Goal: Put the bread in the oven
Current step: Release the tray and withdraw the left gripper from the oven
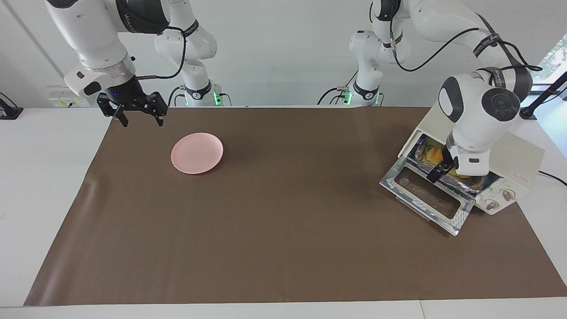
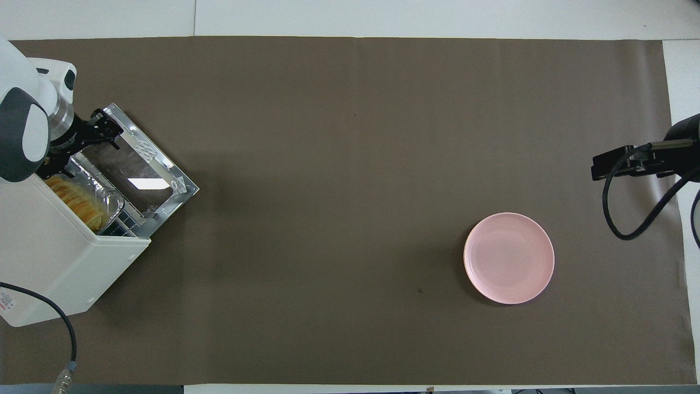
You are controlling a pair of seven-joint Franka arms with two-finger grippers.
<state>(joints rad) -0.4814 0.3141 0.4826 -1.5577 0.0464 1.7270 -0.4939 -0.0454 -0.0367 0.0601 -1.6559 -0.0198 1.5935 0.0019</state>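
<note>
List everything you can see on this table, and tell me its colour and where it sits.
oven: one, cream-white, at the left arm's end of the table, door dropped open
bread: one, golden, inside the oven on a foil tray
foil tray: one, silver, on the oven's rack
plate: one, pink, toward the right arm's end
table cover: one, brown
left claw: black, open, over the oven door
right claw: black, open, waiting above the cover's edge

A plain white wall [image 1: 283, 53] rises past the table [image 1: 40, 177] — daylight enters a window [image 1: 551, 57].
</note>
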